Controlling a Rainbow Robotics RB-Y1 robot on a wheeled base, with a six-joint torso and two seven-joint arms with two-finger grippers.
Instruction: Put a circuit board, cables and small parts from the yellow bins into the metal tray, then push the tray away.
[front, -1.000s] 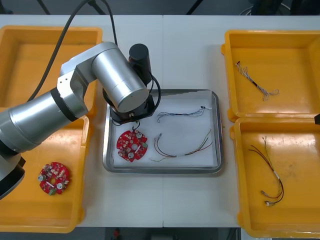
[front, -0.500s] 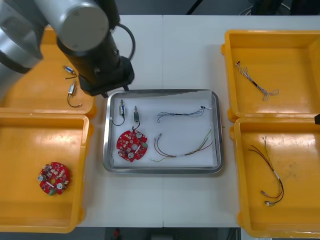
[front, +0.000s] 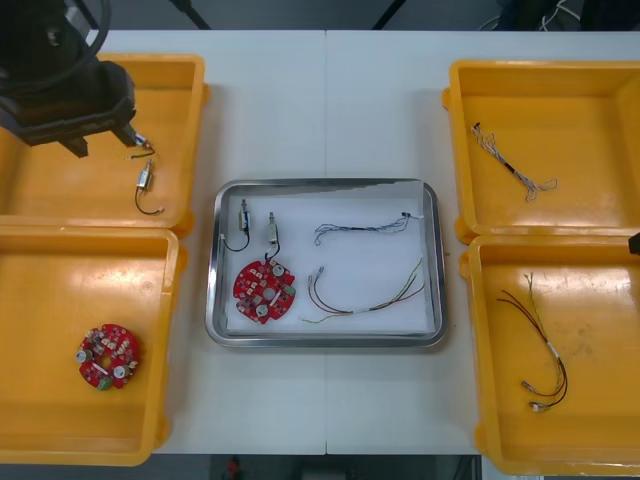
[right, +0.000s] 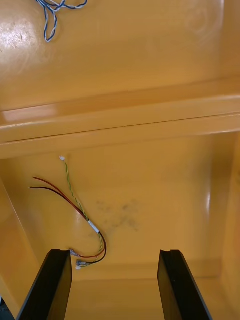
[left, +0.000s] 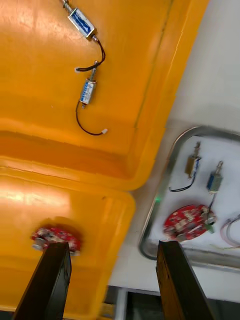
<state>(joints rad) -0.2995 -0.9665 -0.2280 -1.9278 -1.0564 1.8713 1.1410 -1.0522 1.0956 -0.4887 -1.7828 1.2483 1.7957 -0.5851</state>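
Upper left in the front view, the left gripper (front: 102, 140) hangs open and empty over a yellow bin (front: 60, 190) with small metal parts (front: 147, 178); the right gripper (right: 115, 252) gapes empty too.

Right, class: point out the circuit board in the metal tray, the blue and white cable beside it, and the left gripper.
Circuit board (front: 264, 291): front view, centre of disc.
Blue and white cable (front: 365, 228): front view, mid-length.
Left gripper (left: 112, 250): left wrist view, midway between open fingertips.

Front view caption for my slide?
Metal tray holds circuit board, two cables, two small metal parts; left gripper over far left bin, right gripper over near right bin.
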